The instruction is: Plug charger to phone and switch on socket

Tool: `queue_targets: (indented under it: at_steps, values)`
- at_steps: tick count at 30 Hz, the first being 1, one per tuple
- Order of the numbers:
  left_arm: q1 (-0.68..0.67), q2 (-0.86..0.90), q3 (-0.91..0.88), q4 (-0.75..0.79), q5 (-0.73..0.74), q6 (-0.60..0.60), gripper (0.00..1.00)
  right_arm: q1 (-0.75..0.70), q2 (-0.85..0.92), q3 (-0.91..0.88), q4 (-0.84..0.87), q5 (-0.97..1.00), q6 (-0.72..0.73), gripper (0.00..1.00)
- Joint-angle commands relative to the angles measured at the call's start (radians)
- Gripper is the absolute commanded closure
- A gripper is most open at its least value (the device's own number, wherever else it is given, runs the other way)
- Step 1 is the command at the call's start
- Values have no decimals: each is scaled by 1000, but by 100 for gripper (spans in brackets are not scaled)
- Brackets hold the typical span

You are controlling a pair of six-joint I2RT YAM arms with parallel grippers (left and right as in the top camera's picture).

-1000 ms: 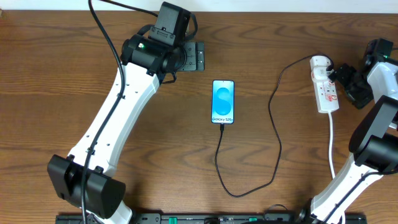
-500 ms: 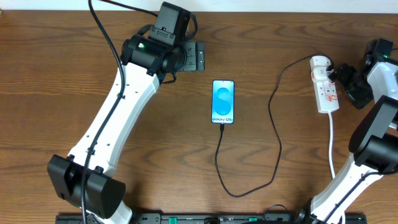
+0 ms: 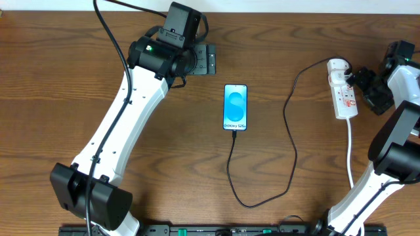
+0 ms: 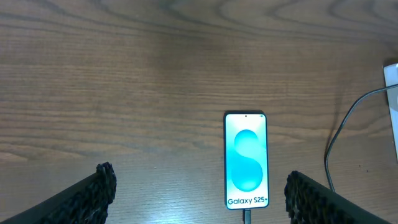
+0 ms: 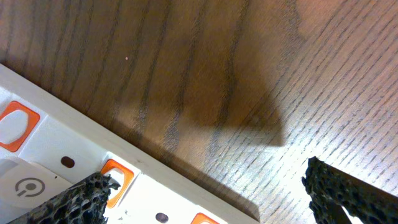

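Phone (image 3: 235, 107) lies on the bench (image 3: 52, 98) seen from above, and the charger (image 3: 289, 131) loops from its bottom end to the socket (image 3: 343, 97). The right pincer (image 3: 362, 88) sits just beside the socket; the left pincer (image 3: 209, 59) is well apart.

Left wrist: that pincer is wide and empty, with the phone ahead.

Right wrist: the pincer is wide and empty, one finger (image 5: 93, 190) by an orange mark (image 5: 115, 177). A hard poke could slide the socket and tug the charger loose.

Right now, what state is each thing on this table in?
phone: lying flat, screen lit.
charger: tip at the phone's bottom edge, seemingly plugged in.
socket: lying flat; cannot tell whether it is switched on or off.
left pincer: open, holding nothing.
right pincer: open, at the socket, holding nothing.
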State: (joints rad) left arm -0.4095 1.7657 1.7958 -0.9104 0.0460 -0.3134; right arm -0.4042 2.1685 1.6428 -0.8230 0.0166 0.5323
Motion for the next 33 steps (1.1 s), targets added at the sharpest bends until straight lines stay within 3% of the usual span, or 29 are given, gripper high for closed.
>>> queue_targets:
  at_steps: [1, 18, 25, 33]
  values:
    - [-1, 7, 2, -2, -13, 10, 11, 46, 39, -23, -29, -79, -25, 1]
    - [-1, 7, 2, -2, -13, 10, 11, 24, -9, -21, -74, -63, -39, 1]
    - [-1, 7, 2, -2, -13, 10, 11, -15, -185, -21, -199, 50, -24, 1]
    - [-1, 7, 2, -2, -13, 10, 11, -12, -426, -22, -405, 52, -24, 1]
